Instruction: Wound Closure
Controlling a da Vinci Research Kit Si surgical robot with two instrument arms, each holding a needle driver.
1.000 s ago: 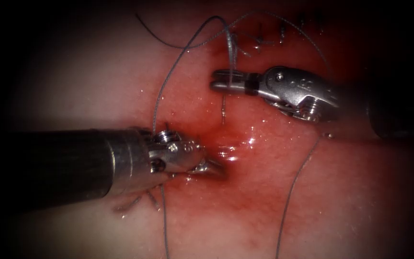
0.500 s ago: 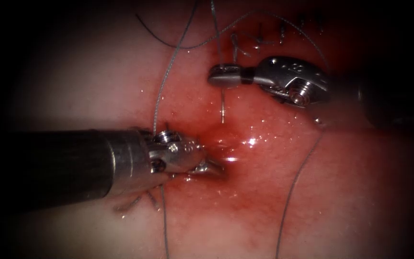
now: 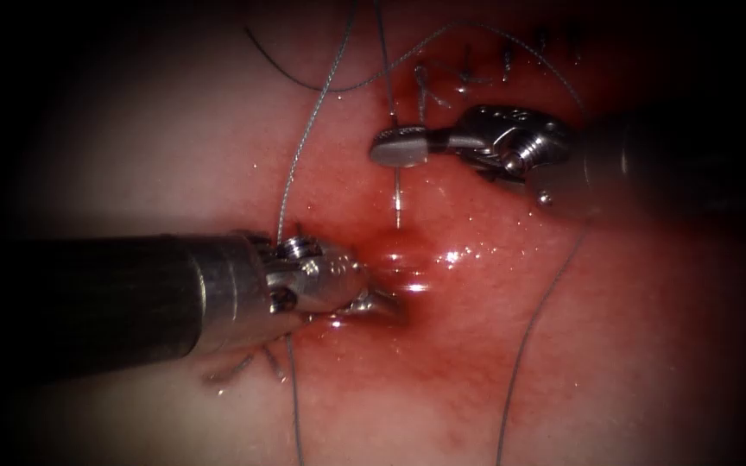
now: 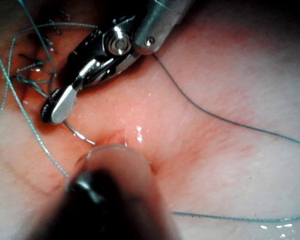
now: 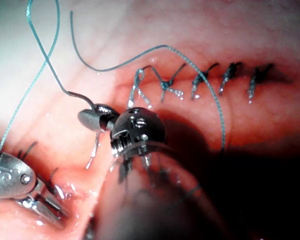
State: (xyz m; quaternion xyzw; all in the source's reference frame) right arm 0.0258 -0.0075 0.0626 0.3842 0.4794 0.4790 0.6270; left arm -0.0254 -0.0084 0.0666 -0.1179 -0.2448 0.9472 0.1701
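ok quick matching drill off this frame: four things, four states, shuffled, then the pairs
1. needle
2. left end effector
3. finished stitches
4. right end effector

a. in a row along the closed part of the cut
b. tip down on the tissue
c. shut on the needle
d. gripped back from its point, which is bare and not in the tissue

Pairs: 1-d, 2-b, 3-a, 4-c

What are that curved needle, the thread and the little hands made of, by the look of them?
Needle: thin bright metal, likely steel; it glints, held in the right hand above the tissue. Thread: grey-green, faintly ribbed, so perhaps braided fibre; hard to be sure. Both hands look like polished steel, mirror highlights on them; the left hand presses at the cut.
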